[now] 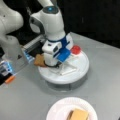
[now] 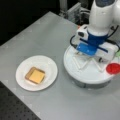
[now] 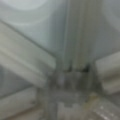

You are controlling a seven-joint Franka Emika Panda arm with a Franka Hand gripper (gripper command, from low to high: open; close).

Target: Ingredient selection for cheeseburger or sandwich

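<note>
1. You cannot tell how the jaws stand: the gripper [image 1: 53, 63] is sunk low into the white divided tray [image 1: 80, 72], near its centre ribs, fingertips hidden.
2. A tan bread square [image 1: 40, 60] lies flat at the tray's left edge; the red disc [image 2: 113, 68] sits at its rim.
3. On the paper plate [image 2: 47, 66] rests the sandwich [image 2: 35, 75]: bread base, yellow cheese square on top, probably skewed slightly.

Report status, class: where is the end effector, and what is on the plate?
End effector down in the divided tray. Bread and cheese stacked on the plate. Red disc at tray edge.
</note>
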